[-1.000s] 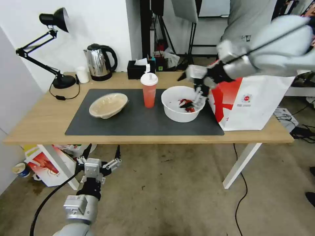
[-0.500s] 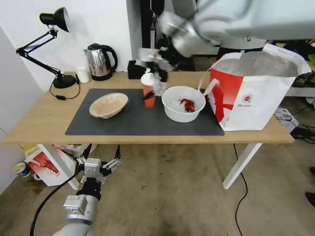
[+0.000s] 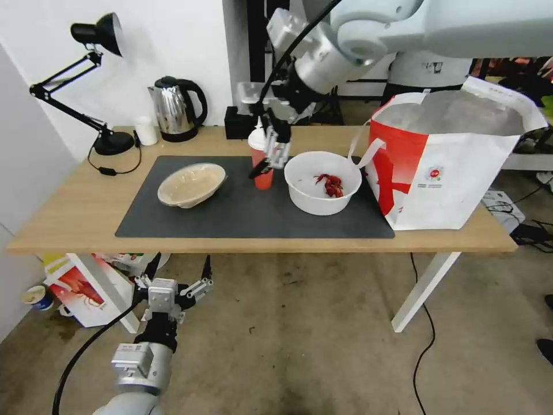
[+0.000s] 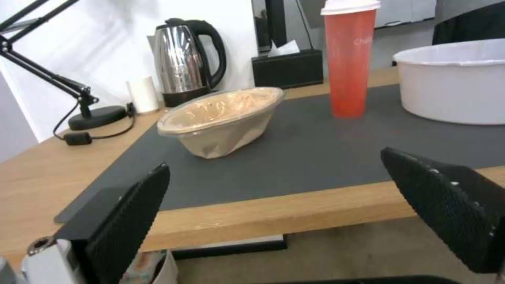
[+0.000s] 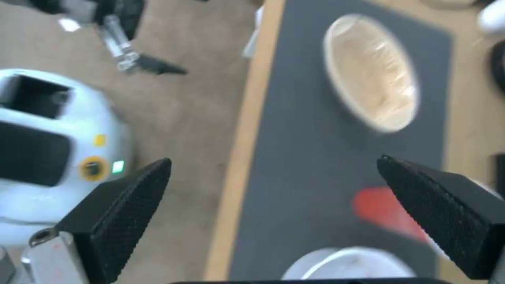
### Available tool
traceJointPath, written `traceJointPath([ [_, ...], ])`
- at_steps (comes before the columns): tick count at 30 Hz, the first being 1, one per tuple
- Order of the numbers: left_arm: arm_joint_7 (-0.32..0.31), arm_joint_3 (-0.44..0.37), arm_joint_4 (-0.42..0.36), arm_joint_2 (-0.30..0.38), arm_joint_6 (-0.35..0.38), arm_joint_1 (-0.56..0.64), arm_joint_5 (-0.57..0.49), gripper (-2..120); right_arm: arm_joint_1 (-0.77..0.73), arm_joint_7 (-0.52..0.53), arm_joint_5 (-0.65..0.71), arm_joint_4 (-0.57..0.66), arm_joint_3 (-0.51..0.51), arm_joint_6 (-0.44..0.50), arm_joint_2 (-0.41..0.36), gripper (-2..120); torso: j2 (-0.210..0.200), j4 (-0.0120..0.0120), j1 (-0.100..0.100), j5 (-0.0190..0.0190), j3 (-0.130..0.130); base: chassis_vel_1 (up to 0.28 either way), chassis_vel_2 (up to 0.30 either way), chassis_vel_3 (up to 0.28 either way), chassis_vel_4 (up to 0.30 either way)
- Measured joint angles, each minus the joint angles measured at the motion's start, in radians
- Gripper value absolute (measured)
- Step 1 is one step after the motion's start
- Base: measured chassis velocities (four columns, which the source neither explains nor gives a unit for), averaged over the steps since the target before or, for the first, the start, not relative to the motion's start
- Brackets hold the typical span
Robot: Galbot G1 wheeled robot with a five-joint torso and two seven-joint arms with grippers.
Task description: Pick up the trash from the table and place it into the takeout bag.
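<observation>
Red cup (image 3: 263,167) partly hidden in the head view behind the right gripper (image 3: 269,155), so no telling if the fingers (image 3: 280,151) touch it; top of its white lid cut off by the picture's edge in the left wrist view. Cup, beige bowl (image 5: 372,73) and white bowl (image 5: 350,267) all smeared and blurry in the right wrist view, white bowl cut off at the edge. Small writing under the red logo (image 3: 432,173) on the takeout bag (image 3: 455,167) too tiny to read.

head cam up high facing the whole surface (image 3: 69,219), left wrist low at its edge, right wrist straight down, all share the beige bowl (image 3: 190,184)
</observation>
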Motion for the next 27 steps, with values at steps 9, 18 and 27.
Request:
traceJointPath([
  [9, 0.000, 0.000, 0.000, 0.000, 0.000, 0.000, 0.000, 100, 0.000, -0.117, -0.037, 0.037, -0.032, -0.054, 0.146, 100, 0.000, -0.0012, 0.000, 0.0006, 0.000, -0.007, -0.006, -0.002, 0.000],
  [18, 0.000, 0.000, 0.000, 0.000, 0.000, 0.000, 0.000, 100, 0.023, -0.143, -0.078, 0.064, -0.076, -0.061, 0.217, 100, 0.000, 0.0012, 0.000, -0.0013, 0.000, -0.007, -0.006, -0.002, 0.000],
  [27, 0.000, 0.000, 0.000, 0.000, 0.000, 0.000, 0.000, 100, -0.018, -0.150, -0.137, 0.062, -0.091, -0.068, 0.287, 100, 0.000, 0.0007, 0.000, -0.0012, 0.000, -0.017, -0.006, -0.008, -0.007],
])
